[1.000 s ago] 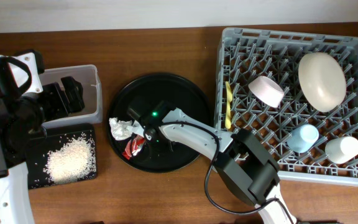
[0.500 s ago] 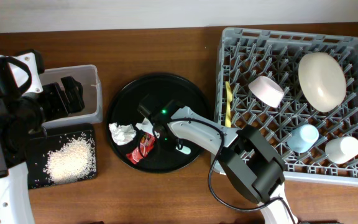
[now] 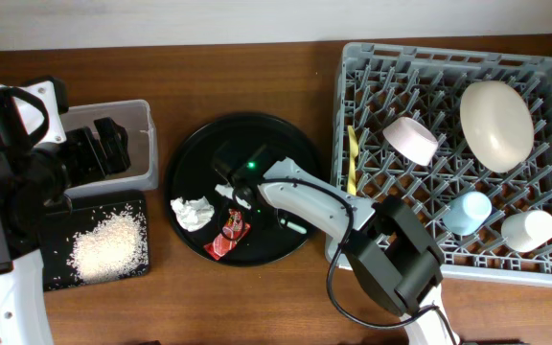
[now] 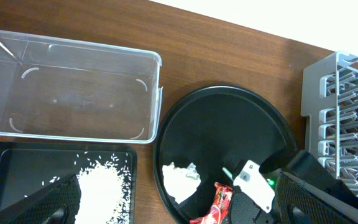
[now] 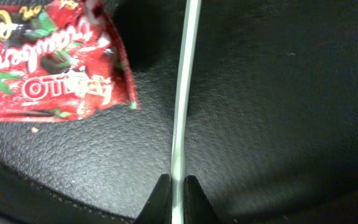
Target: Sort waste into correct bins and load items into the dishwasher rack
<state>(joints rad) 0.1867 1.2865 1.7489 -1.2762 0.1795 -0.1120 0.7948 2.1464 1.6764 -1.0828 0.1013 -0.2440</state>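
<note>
Mint green spoon (image 5: 185, 93): thin handle pinched in the closed right gripper (image 5: 178, 186), bottom centre of the wrist frame; red wrapper (image 5: 48, 68) upper left, not touching. Overhead: lies mid-frame on the round black tray (image 3: 199, 144), tissue (image 3: 192, 212) further left; left gripper (image 3: 103, 146) spread wide, empty, over the clear tub (image 3: 151, 144) at left. Left wrist: only a mint sliver, lower centre. Step, seemingly: loading the spoon. Next calls for lifting clear, carrying right into the rack (image 3: 448, 50).
</note>
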